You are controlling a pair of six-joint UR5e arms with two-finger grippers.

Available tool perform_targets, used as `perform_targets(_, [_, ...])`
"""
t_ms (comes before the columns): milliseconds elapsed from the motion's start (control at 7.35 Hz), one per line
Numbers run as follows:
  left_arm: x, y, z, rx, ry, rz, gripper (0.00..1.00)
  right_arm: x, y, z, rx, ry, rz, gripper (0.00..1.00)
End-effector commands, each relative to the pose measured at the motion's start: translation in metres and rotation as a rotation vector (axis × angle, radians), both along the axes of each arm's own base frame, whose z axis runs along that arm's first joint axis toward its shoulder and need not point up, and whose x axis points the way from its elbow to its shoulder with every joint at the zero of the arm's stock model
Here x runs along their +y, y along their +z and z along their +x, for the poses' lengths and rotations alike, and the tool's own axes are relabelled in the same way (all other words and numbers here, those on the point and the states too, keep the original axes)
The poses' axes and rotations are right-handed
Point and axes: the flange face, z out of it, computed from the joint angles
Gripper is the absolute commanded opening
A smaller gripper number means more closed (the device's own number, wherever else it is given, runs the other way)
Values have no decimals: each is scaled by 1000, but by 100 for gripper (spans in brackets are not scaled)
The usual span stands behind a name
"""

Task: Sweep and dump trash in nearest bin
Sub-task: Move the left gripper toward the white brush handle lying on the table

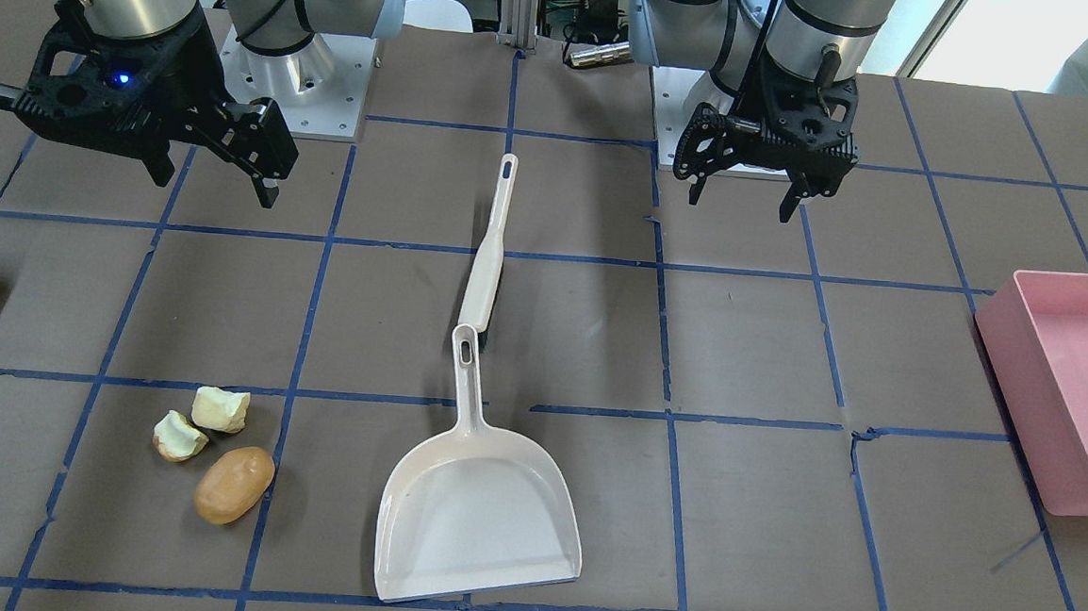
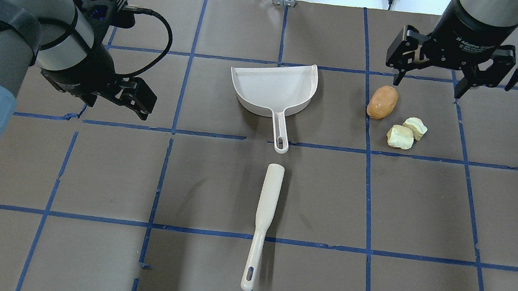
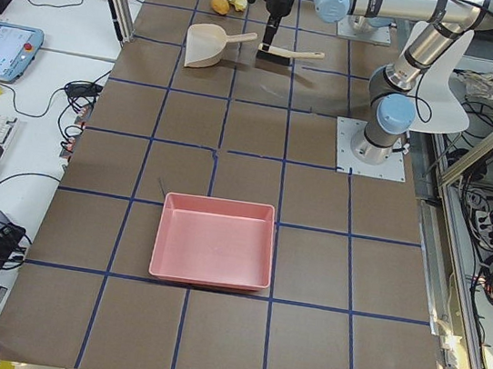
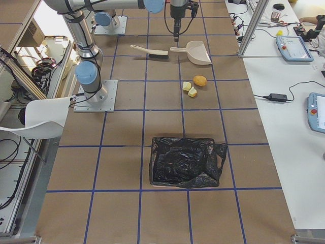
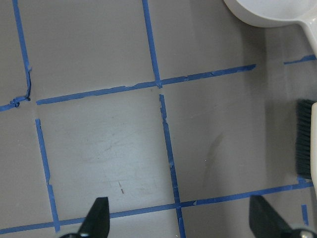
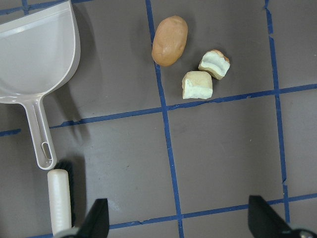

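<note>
Exterior front-facing view: left gripper (image 1: 744, 202) and right gripper (image 1: 216, 186) hang wide open, empty; trash (image 1: 234, 485) lies near dustpan (image 1: 479, 519) and brush (image 1: 488, 255).

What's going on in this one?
Nothing is being handled yet. The left gripper and the right gripper both hang open and empty above the table. The dustpan and brush lie untouched at the centre. The three trash pieces sit loose on the robot's right side.
</note>
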Motion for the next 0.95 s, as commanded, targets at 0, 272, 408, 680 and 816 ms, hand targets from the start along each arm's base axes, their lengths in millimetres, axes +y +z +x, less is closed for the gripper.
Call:
perform_targets(0, [1,-3,0,2,1,7,100,0,-2,2,-22,17,4,100])
perform_targets(272, [3,-14,-2,7,1,29,100,-1,-3,2,-25,15,4,100])
perform_targets(408, [6,-25,-2,7,-5,50,100,1,-9,2,-22,12,20,100])
perform_targets(680, [8,-28,-3,6,-14,56,100,4,-15,1,-3,5,19,100])
perform_targets(816, [9,-29,-7,10,-4,60,100,5,-25,-2,27,5,37,100])
